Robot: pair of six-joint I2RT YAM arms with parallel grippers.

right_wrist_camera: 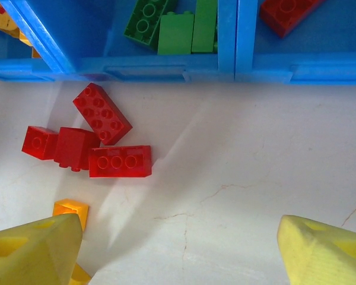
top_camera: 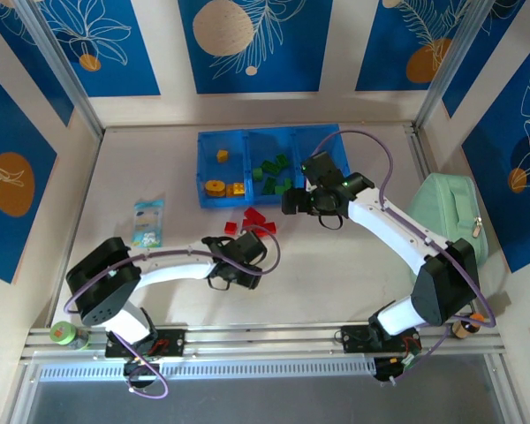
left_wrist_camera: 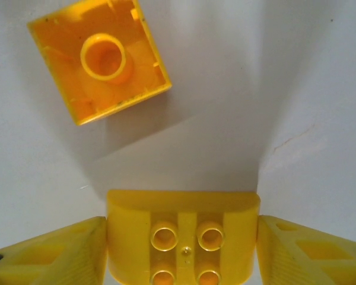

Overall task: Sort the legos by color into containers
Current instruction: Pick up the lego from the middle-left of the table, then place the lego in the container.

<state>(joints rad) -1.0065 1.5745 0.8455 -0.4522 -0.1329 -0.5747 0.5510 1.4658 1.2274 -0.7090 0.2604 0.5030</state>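
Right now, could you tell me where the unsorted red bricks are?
The red bricks lie clustered on the table, left of centre in the top view, just outside the near wall of the blue tray.

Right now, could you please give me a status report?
Left gripper closing on yellow brick. Right gripper open. Red bricks loose beside tray. Nothing in the way.

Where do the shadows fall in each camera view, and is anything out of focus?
Top external: evenly lit and sharp, with faint shadows on the table. Left wrist: a broad grey shadow spreads beyond the yellow brick between the fingers toward the upturned yellow brick, both sharp. Right wrist: pale light streaks cross the table beside the red bricks; the near fingertips look soft.
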